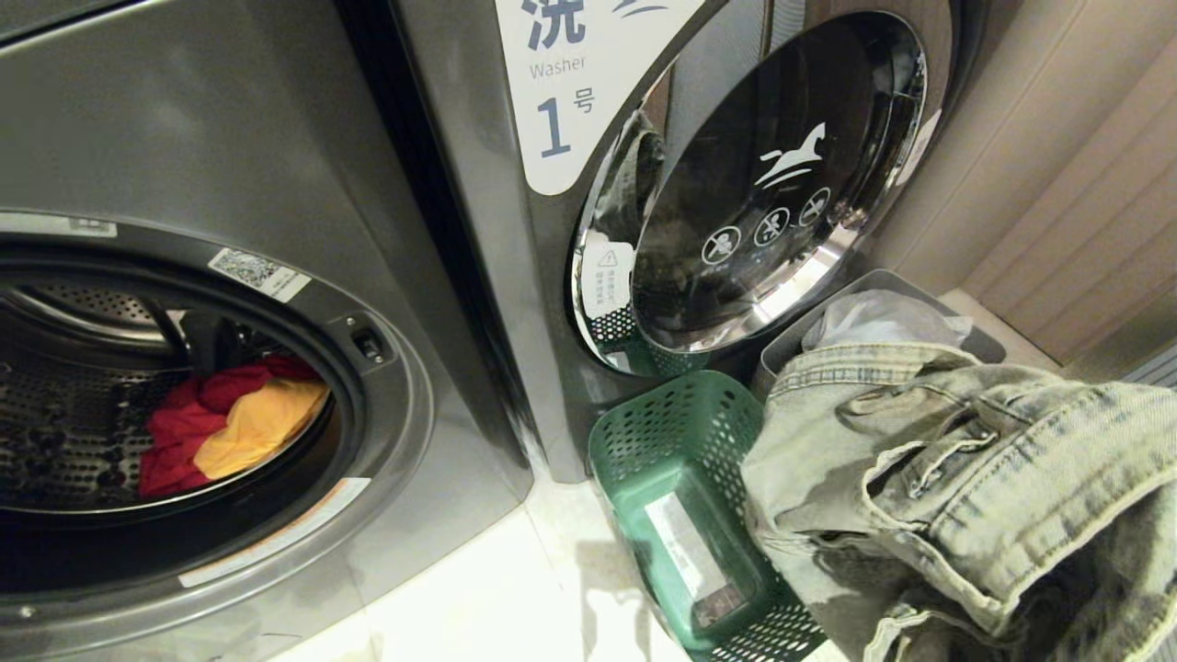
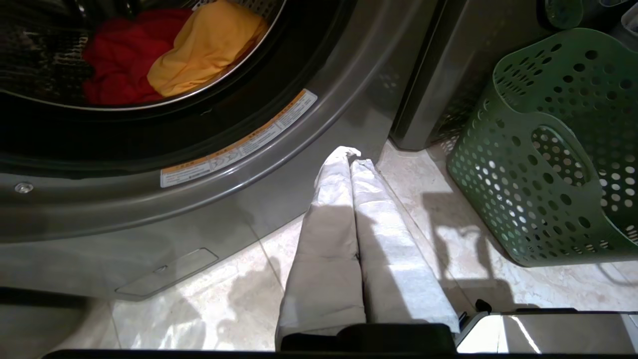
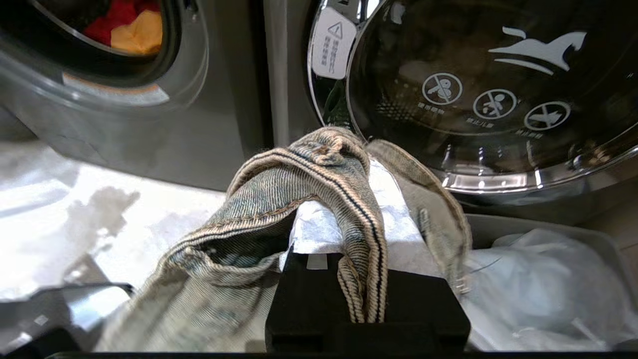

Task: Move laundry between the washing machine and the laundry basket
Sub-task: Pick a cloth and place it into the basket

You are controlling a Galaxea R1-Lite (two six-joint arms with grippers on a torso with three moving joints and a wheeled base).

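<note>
The washing machine (image 1: 276, 165) on the left stands open, with red laundry (image 1: 184, 432) and a yellow piece (image 1: 262, 428) lying in its drum. The green laundry basket (image 1: 671, 414) sits on the floor to its right. Over the basket's right side hangs a faded denim garment (image 1: 965, 478), which hides the right arm in the head view. In the right wrist view my right gripper (image 3: 361, 164) is shut on a seam of that denim (image 3: 309, 169), which is draped over the white-wrapped fingers (image 3: 319, 229). My left gripper (image 2: 349, 157) is shut and empty, low over the floor in front of the machine.
The machine labelled "1" (image 1: 561, 110) stands behind the basket, its chrome-rimmed glass door (image 1: 782, 184) bearing a white horse logo. A grey bin (image 1: 864, 280) holding a white plastic bag (image 1: 883, 317) sits beside the basket. Pale tiled floor (image 1: 478, 598) lies in front.
</note>
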